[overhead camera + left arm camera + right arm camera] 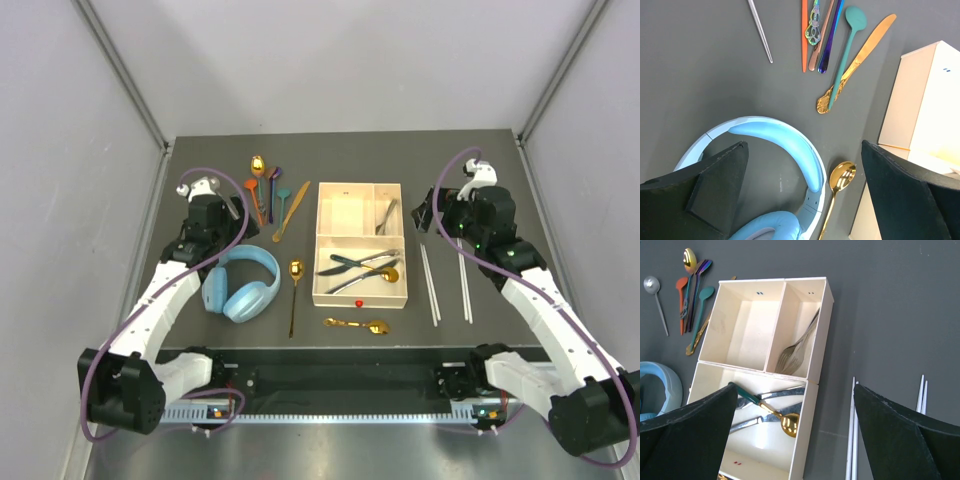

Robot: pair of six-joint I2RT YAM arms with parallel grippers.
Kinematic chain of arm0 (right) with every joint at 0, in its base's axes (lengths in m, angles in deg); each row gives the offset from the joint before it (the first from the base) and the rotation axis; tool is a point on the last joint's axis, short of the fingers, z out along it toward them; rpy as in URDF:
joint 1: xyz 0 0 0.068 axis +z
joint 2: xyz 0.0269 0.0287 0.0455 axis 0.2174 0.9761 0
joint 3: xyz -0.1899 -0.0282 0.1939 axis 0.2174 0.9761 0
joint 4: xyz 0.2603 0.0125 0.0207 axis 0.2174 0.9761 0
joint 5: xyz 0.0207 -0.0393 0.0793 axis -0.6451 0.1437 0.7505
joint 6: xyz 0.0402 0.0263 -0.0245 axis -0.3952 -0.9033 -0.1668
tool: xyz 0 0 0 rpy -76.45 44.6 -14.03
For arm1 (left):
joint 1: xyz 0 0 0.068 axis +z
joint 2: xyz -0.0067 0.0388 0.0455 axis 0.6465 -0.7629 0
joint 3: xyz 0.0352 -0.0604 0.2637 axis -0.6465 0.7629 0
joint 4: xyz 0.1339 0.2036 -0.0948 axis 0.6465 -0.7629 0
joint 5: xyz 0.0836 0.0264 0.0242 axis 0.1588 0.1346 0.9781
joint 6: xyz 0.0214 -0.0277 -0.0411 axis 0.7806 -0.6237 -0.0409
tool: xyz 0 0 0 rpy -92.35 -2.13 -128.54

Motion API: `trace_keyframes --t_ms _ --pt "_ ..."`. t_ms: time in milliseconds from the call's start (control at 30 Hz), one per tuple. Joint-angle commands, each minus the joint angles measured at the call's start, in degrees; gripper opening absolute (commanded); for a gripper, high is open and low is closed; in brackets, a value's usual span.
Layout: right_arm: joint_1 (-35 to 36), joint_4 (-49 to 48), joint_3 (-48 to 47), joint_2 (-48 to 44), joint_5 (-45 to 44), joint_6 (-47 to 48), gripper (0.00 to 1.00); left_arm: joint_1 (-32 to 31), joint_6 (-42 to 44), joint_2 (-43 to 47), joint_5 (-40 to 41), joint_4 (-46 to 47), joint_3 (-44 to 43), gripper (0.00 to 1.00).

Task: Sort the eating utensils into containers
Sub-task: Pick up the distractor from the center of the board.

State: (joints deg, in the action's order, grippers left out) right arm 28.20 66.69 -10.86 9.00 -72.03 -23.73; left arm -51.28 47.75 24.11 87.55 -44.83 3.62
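"Left gripper [804, 145] shows on my screen with its fingers spread wide and nothing between them. It hangs over the blue headphones [765, 131], on the left half of the counter."

"And the other arm?"

"Right gripper [795, 387] is spread too and empty. It hovers just right of the cream tray [747, 330], which sits mid-counter, a little toward the right edge."

"What's inside the tray?"

"I see a fork [797, 347] leaning in the small far-right section. The large near section holds a gold spoon [789, 424] lying among silver knives [350, 262]. I can't tell from here how many pieces there are."

"Loose ones?"

"Toward the far edge, left of the tray, a bunch of spoons [266, 185] lies close together: gold, orange, purple and teal. A silver spoon [652, 286] lies farther left. A gold knife [865, 47] lies just beside the teal one, whose handle crosses the knife's end. I've got a long gold spoon [295, 290] between the headphones and the tray. A short gold spoon [358, 324] lies crosswise just off the tray's near wall, toward the near edge. Two pairs of chopsticks [430, 285] lie right of the tray, parallel to it."
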Motion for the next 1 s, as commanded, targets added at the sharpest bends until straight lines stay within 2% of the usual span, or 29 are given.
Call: trace_keyframes --t_ms 0,300,467,700,867,967 --pt "0.97 -1.42 -0.07 -1.23 0.69 0.06 1.00 -0.25 0.70 1.37 0.70 1.59 -1.05 0.99" --pt "1.06 -1.33 0.10 -1.58 0.42 0.41 1.00 -0.25 0.61 0.49 0.43 0.80 -1.23 0.99" --pt "0.97 -1.33 0.63 -2.02 0.16 0.50 1.00 -0.25 1.58 1.72 0.78 -2.71 0.60 0.99" --pt "0.97 -3.35 3.35 -2.28 0.86 -0.11 1.00 -1.21 -1.24 4.70 -5.10 -4.74 3.86 0.99" --pt "0.89 -4.84 4.14 -2.02 1.39 -0.38 1.00 -5.77 -1.50 3.66 -6.16 -4.91 5.27 0.99" --pt "0.97 -5.20 4.06 -1.58 2.00 -0.64 1.00 -9.82 -2.03 1.82 -3.00 -5.88 4.83 0.99"
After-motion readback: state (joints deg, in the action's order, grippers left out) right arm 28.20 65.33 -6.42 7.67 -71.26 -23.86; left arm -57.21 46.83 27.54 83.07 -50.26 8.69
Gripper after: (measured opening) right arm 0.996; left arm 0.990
